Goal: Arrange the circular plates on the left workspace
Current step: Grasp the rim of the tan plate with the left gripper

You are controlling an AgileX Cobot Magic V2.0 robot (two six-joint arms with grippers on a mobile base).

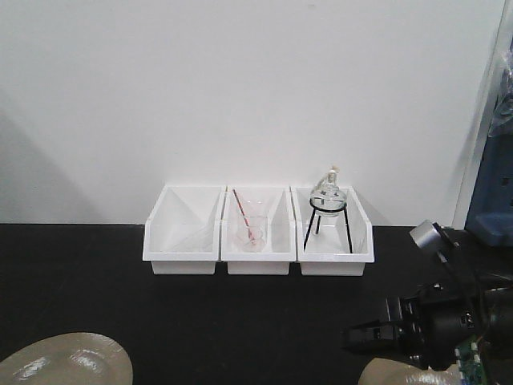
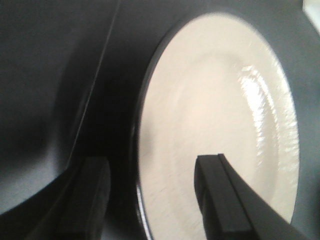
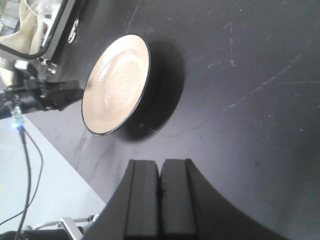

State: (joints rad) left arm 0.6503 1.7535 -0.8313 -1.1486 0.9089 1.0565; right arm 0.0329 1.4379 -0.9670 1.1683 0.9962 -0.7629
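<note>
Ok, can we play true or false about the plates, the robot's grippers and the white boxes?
1. Three white bins stand in a row by the wall. True.
2. The right gripper is wide open. False: its fingers are pressed together and hold nothing.
3. The left gripper is open, with the rim of the left plate between its fingers. True.
4. The glass flask on its black stand is in the left bin. False: it stands in the right bin.
5. The two plates are stacked. False: the right plate lies far from the left plate, near the opposite end of the countertop.
</note>
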